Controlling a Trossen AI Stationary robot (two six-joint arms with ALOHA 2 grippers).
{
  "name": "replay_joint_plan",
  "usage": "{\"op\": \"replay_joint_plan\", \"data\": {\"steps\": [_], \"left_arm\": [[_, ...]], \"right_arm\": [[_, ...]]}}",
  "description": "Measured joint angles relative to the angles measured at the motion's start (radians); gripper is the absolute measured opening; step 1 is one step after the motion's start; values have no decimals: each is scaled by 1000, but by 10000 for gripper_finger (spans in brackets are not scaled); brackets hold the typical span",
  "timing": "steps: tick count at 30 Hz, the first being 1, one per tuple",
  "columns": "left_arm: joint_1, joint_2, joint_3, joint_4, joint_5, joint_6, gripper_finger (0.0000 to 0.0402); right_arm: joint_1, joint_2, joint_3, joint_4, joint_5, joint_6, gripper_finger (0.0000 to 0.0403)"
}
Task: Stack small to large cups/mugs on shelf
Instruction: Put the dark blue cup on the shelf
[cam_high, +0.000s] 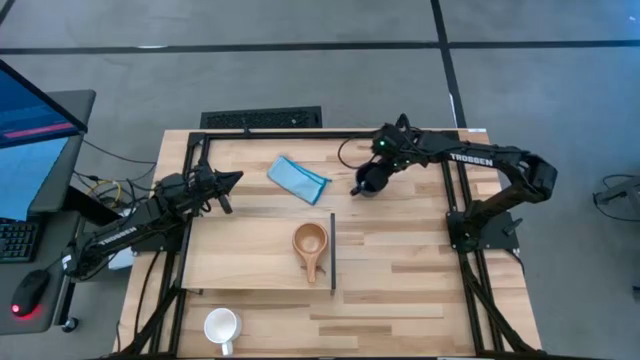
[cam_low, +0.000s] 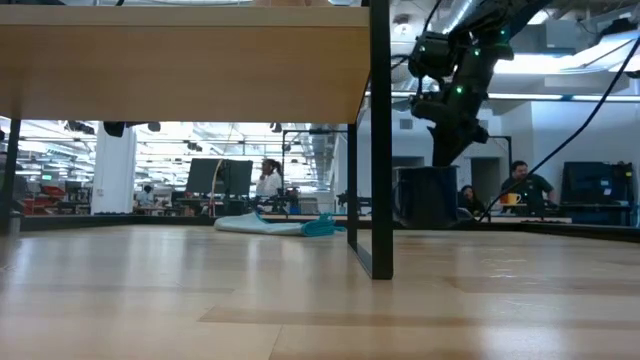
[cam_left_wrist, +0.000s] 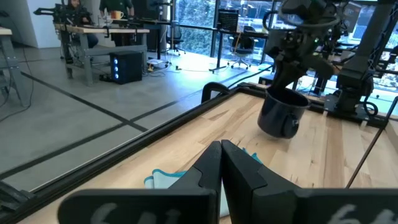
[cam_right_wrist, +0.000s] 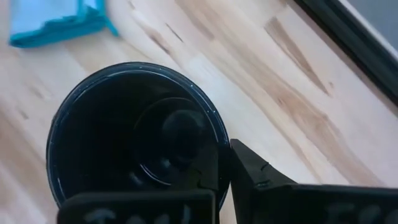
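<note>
Overhead, TROSSEN shows on both arms; the right wrist view shows the right pincer (cam_right_wrist: 224, 171) clamped on the black mug's (cam_right_wrist: 134, 137) rim above the desk (cam_high: 400, 260). Left pincer (cam_left_wrist: 221, 165) is together.

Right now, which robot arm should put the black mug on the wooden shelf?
The right arm. Its end effector is already clamped on the rim of the black mug, lifted off the table beside the pale flat wooden shelf. The left end effector is shut, empty, across the table.
</note>
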Motion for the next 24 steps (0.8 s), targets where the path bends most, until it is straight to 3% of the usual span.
{"op": "replay_joint_plan", "data": {"steps": [9,13,24], "left_arm": [[0,0,0,0,0,0,0],[0,0,0,0,0,0,0],[0,0,0,0,0,-24,0]], "right_arm": [[13,0,68,24,-26,-16,28],[35,0,70,98,-87,-16,27],[85,0,71,238,-134,37,24]]}}
